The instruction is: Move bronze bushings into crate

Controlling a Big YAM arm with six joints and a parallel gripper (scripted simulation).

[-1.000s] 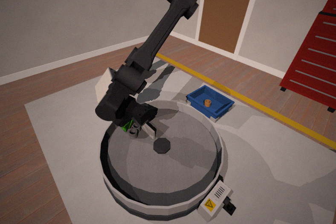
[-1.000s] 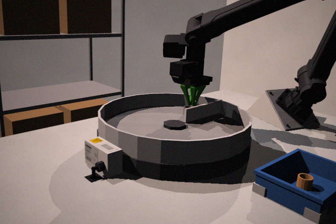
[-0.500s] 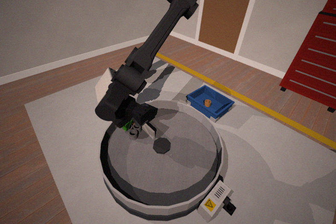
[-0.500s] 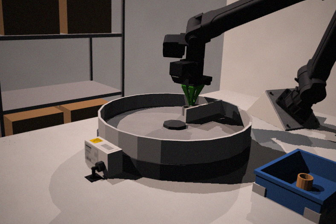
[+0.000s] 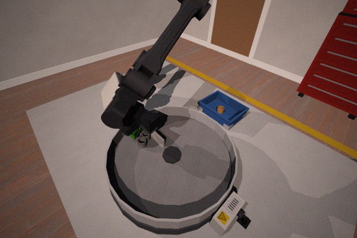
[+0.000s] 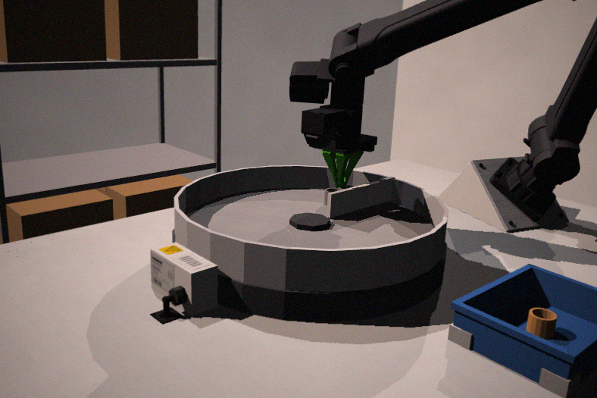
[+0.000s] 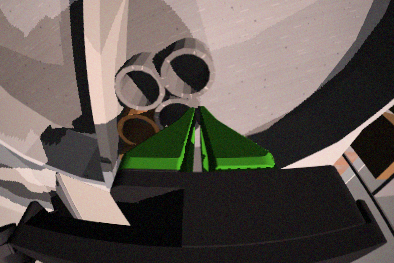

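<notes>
1. The tool [image 7: 197, 140], with green fingers, hangs down inside the turntable [image 5: 228, 145] near its rim on the side toward the arm's base, close beside the pale guide fence [image 5: 159, 139].
2. Its fingers are nearly together and pinch the thin wall of a grey bushing [image 7: 175, 113]; the wrist view shows a sliver of grey between the fingertips, so the tool is clenched on that sleeve's wall.
3. Two more grey bushings [image 7: 140, 86] stand upright and touching just beyond it, one of them [image 7: 188, 70] farther from the fence.
4. A bronze bushing [image 7: 136, 130] sits against the fence, just beside the gripped sleeve and partly hidden by a green finger.
5. Another bronze bushing [image 5: 220, 109] stands upright in the blue crate [image 5: 240, 112], which rests on the table [image 5: 72, 143] beyond the turntable, toward the table edge that runs along the yellow floor line [image 5: 288, 119].
6. A dark hub [image 5: 171, 154] marks the turntable's middle.
7. A small control box [image 6: 180, 270] with a yellow label sits against the turntable's outer wall.
</notes>
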